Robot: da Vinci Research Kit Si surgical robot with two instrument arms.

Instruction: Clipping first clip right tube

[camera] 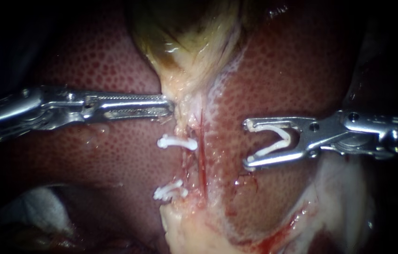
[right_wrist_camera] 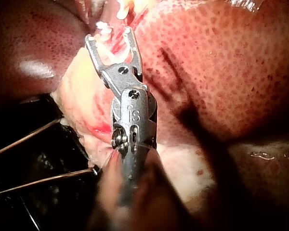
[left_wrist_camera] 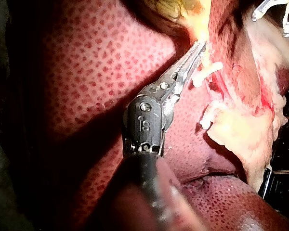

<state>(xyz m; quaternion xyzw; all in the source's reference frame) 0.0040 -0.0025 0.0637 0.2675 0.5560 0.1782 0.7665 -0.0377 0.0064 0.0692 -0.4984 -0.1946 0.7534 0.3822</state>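
Right tool (camera: 246, 145) is holding a spread white clip (camera: 283, 136), and that soft, slippery right tube (camera: 202, 162) is probably needing straddling mid-length, gently.

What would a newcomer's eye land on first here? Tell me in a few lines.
The right instrument, at the endoscope view's right over the speckled liver, holds an open white clip between its jaws. At the centre an upper clip and a lower clip sit closed on a pale tube. The left instrument meets pale tissue just under the yellowish gallbladder.
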